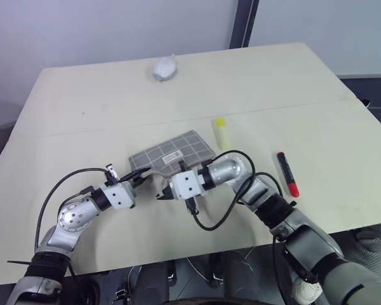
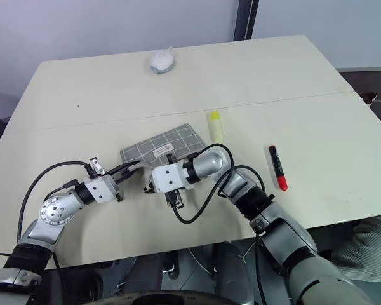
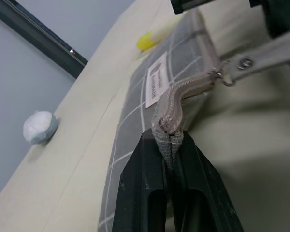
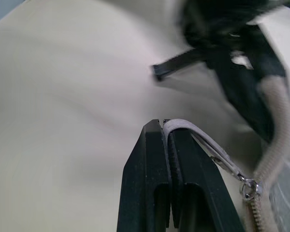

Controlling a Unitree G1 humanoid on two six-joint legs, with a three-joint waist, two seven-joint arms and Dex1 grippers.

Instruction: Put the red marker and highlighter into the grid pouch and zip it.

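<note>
The grey grid pouch point(image 1: 173, 151) lies flat near the middle of the table, label up. My left gripper point(image 1: 141, 177) is shut on the near left end of its beige zipper edge point(image 3: 176, 99). My right gripper point(image 1: 161, 196), pointing left, is shut on the zipper's pull tab point(image 4: 203, 141) just in front of the pouch. The yellow highlighter point(image 1: 221, 132) lies on the table right of the pouch, apart from it. Further right lies the red marker point(image 1: 287, 173), dark body with red ends.
A crumpled white ball point(image 1: 164, 68) sits at the far side of the beige table point(image 1: 82, 127). A seam runs across the tabletop behind the pouch. The table's near edge point(image 1: 178, 254) is just below my arms.
</note>
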